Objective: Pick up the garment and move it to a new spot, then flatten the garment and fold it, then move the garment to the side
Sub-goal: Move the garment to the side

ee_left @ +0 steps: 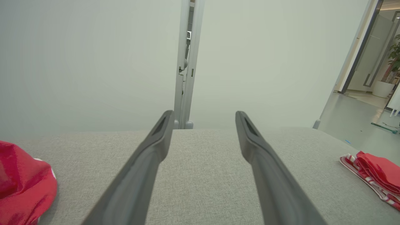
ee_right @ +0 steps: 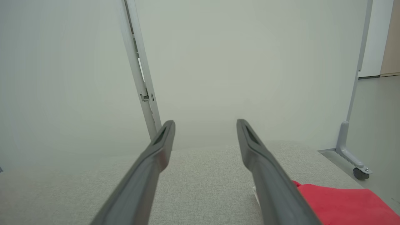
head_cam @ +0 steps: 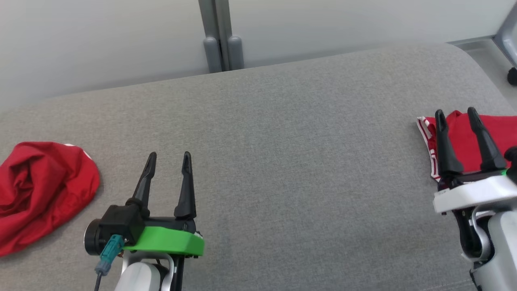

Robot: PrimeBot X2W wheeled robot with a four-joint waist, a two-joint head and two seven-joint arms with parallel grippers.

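A folded red garment (head_cam: 501,129) with white-and-red striped trim lies at the sofa's right end, also seen in the left wrist view (ee_left: 375,172). My right gripper (head_cam: 455,111) hovers over its left edge, open, with nothing between the fingers; in its wrist view (ee_right: 205,122) the red cloth (ee_right: 337,203) lies below and right of the right finger. A crumpled red garment (head_cam: 40,190) sits at the left end (ee_left: 22,187). My left gripper (head_cam: 169,155) is open and empty to the right of that heap, above bare cushion (ee_left: 204,114).
The grey fabric sofa seat (head_cam: 282,161) spans the whole view. Behind it stands a pale partition wall with a grey post (head_cam: 220,36). A caster foot (ee_right: 359,172) and floor lie beyond the right end.
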